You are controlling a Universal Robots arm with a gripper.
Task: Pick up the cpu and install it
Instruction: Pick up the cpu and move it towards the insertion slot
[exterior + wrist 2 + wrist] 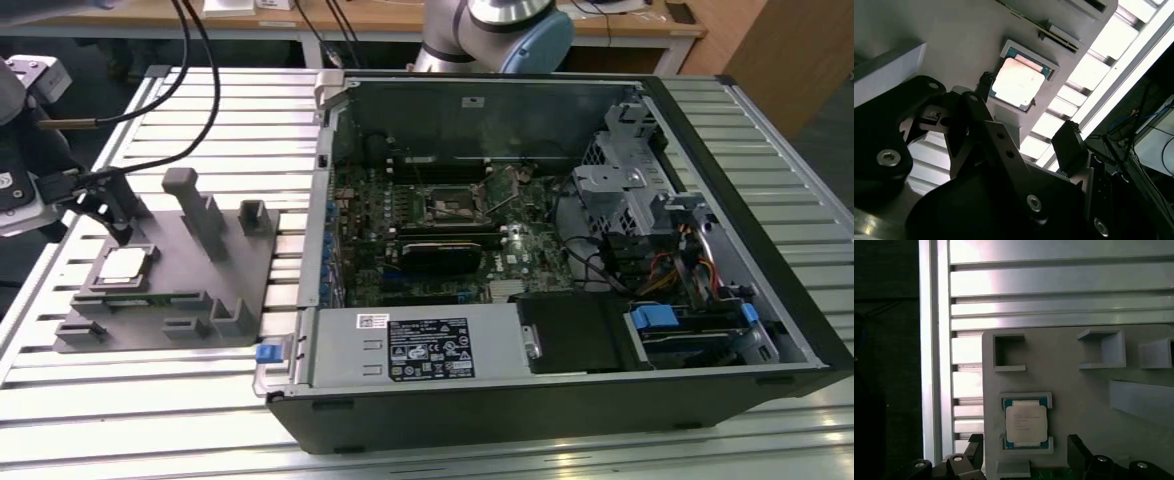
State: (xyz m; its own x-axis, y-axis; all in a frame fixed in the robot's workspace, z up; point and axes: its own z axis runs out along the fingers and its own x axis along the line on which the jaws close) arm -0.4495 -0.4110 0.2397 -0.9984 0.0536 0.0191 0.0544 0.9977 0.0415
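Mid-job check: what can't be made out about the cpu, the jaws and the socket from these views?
Silvery square cpu: underside hidden by the grey plastic holder it sits in, both wrist views.
Gripper: first wrist view's edge cuts off the open jaws; their height above the cpu is unclear.
Black-framed square socket: too small in the exterior view to tell whether its cover is open.
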